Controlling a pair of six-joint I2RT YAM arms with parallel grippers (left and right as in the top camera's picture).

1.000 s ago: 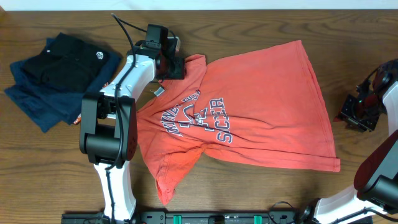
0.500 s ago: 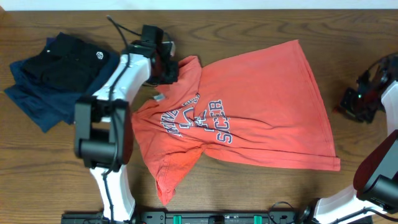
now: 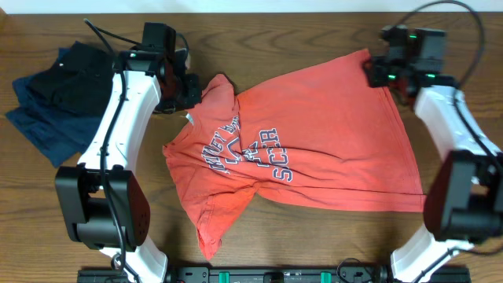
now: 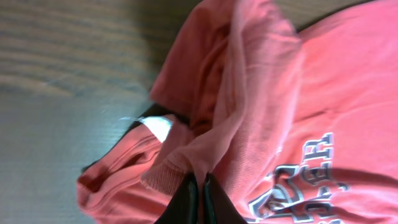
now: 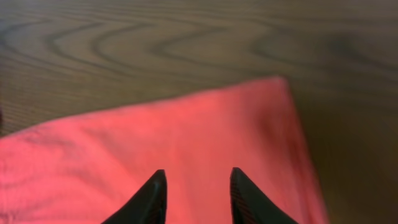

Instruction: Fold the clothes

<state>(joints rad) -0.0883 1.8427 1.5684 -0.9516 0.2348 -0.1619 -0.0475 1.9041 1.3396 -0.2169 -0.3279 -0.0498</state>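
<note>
The clothes, a coral-red T-shirt (image 3: pixel 330 149) with navy-and-white lettering (image 3: pixel 251 153), lies spread on the wooden table, neck end to the left. My left gripper (image 3: pixel 189 90) is shut on a bunched fold of fabric near the shirt's far-left shoulder. In the left wrist view its jaws (image 4: pixel 200 186) pinch that fold, with the white neck tag (image 4: pixel 158 126) just to the left. My right gripper (image 3: pixel 379 75) hovers open over the shirt's far-right hem corner. In the right wrist view its gripper (image 5: pixel 198 174) has only red cloth (image 5: pixel 155 137) beneath and nothing between the fingers.
A folded pile of navy and black garments (image 3: pixel 67 94) with a small white round logo sits at the far left, close to my left arm. Bare wood (image 3: pixel 464 47) lies beyond the shirt's right corner. A black rail (image 3: pixel 275 275) runs along the front edge.
My left gripper has shut on the shirt's shoulder and dragged it leftward, bunching the cloth. My right arm has swung from the table's right edge to the shirt's far-right corner.
</note>
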